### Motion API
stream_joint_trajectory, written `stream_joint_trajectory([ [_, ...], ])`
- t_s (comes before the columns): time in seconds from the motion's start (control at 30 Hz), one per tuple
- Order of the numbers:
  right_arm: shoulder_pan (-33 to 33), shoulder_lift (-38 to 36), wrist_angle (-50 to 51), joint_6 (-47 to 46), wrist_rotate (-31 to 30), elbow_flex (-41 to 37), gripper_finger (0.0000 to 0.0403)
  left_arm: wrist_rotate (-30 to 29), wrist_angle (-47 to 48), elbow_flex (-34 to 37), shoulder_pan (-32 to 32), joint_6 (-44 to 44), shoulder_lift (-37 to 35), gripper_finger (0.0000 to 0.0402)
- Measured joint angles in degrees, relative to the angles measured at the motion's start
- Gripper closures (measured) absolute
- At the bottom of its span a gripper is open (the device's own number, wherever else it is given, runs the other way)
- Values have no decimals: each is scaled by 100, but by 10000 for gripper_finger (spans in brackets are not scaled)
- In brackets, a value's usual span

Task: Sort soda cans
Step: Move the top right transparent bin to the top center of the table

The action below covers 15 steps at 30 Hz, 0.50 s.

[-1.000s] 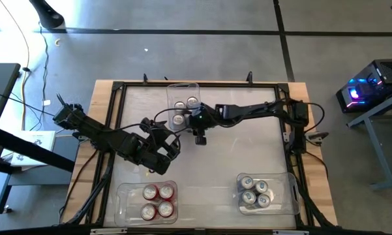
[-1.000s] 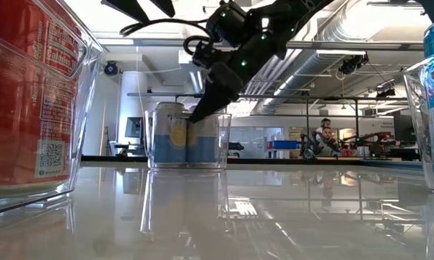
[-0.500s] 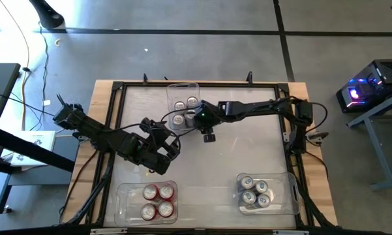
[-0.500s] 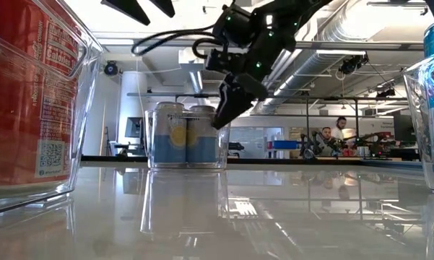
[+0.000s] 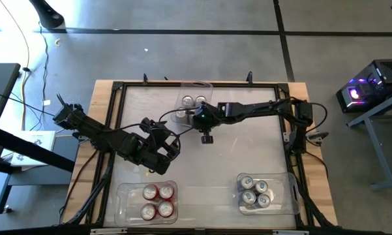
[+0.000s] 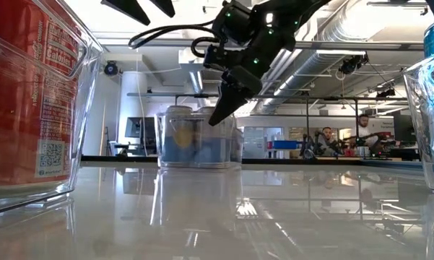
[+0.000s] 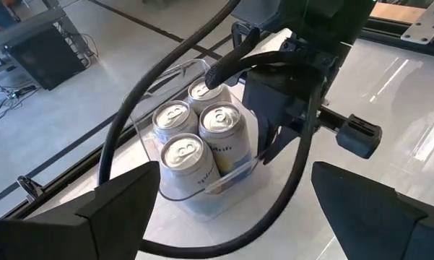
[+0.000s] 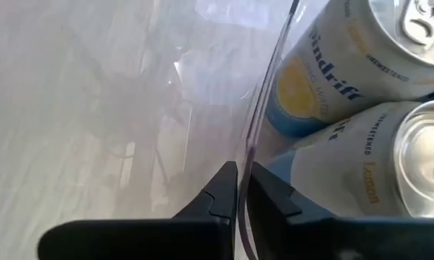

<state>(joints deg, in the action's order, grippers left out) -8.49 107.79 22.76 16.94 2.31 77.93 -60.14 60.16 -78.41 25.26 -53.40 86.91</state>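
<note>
Four silver-grey soda cans (image 5: 194, 102) stand in a clear bin (image 5: 197, 85) at the table's far middle; they also show in the low view (image 6: 195, 137) and the left wrist view (image 7: 195, 141). My right gripper (image 5: 193, 117) is at that bin's near wall, shut on it (image 8: 242, 189). My left gripper (image 5: 168, 145) hovers open at the table's left middle, its fingers (image 7: 123, 209) wide apart and pointing at the bin. Four red cans (image 5: 158, 200) sit in a bin at the near left. Four blue cans (image 5: 255, 192) sit in one at the near right. My right gripper pinches the clear bin's near wall (image 8: 254, 141) at its rim, one finger (image 8: 271, 198) inside next to the cans (image 8: 346, 65) and one finger (image 8: 220, 195) outside. The fingers come slanting down from the right (image 6: 224, 108). The bin's bottom (image 6: 198, 165) rests on the table.
The red cans' bin (image 5: 126, 196) and the blue cans' bin (image 5: 288, 189) stand along the near edge. A black frame (image 5: 202, 83) borders the table. Cables loop between the two arms (image 7: 166, 79). People sit in the room behind (image 6: 361, 133).
My right gripper, shut on the bin wall, has moved toward the table's right. The bin with the silver-grey cans has slid along the table to the right with it and turned slightly. My left arm has kept still.
</note>
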Motion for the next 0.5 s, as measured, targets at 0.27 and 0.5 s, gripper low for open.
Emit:
stream_joint_trajectory([
  [0.27, 15, 7, -84, 383, 242, -2, 397, -2, -1, 0, 0, 0, 0, 46],
  [0.5, 46, 9, -38, 733, 677, -4, 396, -2, 0, 0, 0, 2, 0, 46],
])
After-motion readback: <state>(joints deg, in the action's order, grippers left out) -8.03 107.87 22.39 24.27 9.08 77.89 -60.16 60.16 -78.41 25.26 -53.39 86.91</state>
